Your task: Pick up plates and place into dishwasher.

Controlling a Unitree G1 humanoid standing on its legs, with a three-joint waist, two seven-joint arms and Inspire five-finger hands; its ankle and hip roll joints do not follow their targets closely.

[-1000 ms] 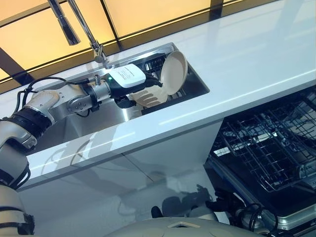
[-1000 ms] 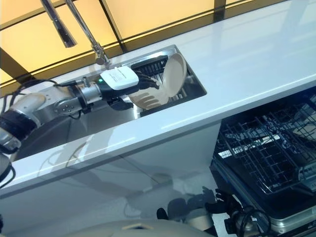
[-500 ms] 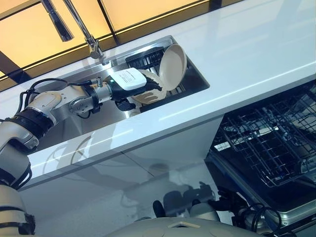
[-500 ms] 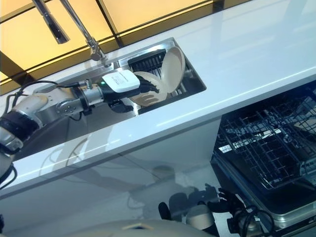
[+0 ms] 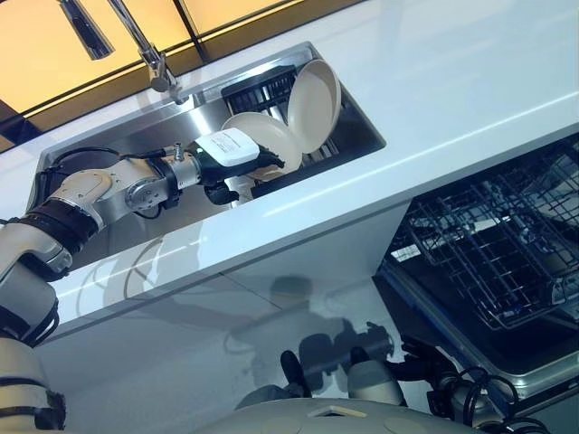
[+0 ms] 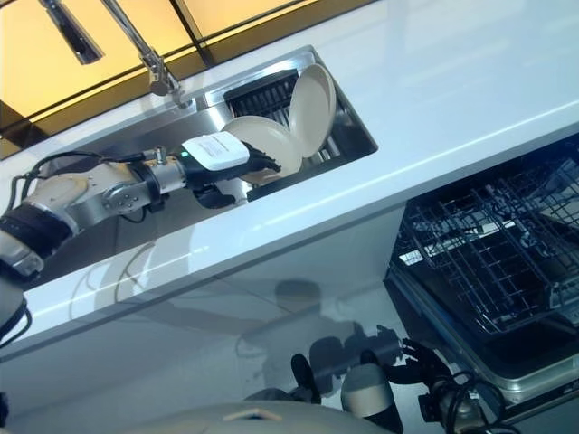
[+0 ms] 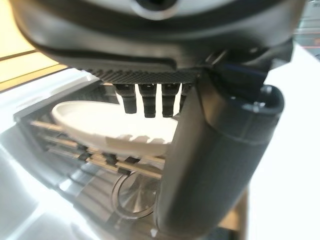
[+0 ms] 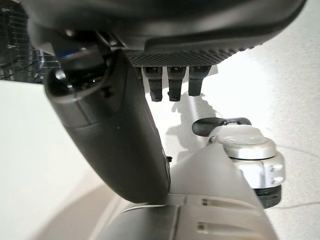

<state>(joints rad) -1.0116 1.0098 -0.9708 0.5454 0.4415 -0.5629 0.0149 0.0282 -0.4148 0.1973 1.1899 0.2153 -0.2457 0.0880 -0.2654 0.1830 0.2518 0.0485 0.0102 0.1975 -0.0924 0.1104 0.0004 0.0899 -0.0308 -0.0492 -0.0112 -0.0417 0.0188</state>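
Observation:
My left hand (image 5: pixel 233 155) reaches into the steel sink (image 5: pixel 109 154), its fingers and thumb open at the lower rim of a cream plate (image 5: pixel 261 136). That plate lies low in the sink, beneath the fingers. In the left wrist view the plate (image 7: pixel 100 125) stretches away past the fingers (image 7: pixel 150 102) and behind the thumb (image 7: pixel 215 165). A second cream plate (image 5: pixel 314 104) stands upright in the sink's dark rack, just right of the one at my hand. My right hand (image 8: pixel 120 130) hangs low over the floor, relaxed and holding nothing.
A white countertop (image 5: pixel 452 81) surrounds the sink. The faucet (image 5: pixel 136 41) rises at the sink's far left. Below the counter at the right, the dishwasher's wire rack (image 5: pixel 488 262) is pulled out and holds no dishes. A white cabinet front (image 5: pixel 271 307) lies under the sink.
The camera has shifted. The plate at my left hand still lies low in the sink. The hand has drawn back slightly.

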